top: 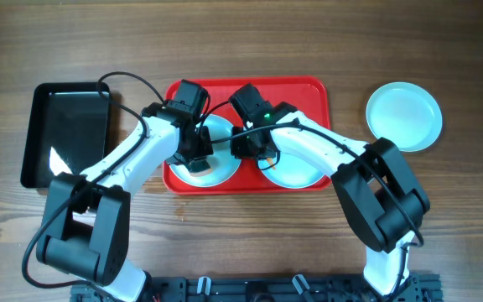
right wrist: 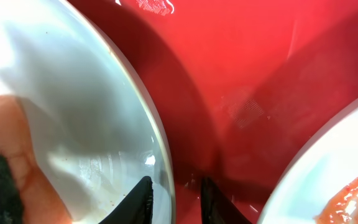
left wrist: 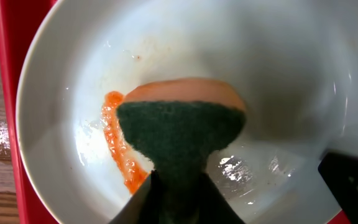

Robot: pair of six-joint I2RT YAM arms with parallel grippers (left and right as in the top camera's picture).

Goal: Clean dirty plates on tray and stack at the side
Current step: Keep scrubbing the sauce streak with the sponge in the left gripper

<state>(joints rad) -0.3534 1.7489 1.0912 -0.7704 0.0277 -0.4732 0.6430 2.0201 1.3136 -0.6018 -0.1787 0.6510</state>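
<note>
Left end effector (left wrist: 180, 198) pinches sponge (left wrist: 179, 134) on smeared plate (left wrist: 266, 62) (wooden table (top: 225, 42)).

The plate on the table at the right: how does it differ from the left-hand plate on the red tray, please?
The table plate sits on the wooden tabletop, off the tray; the left tray plate lies inside it. The table plate looks clean; the left tray plate carries an orange-red smear. The table plate is uncovered; the left tray plate has a green-faced sponge on it. Both are round, shallow, pale blue.
</note>
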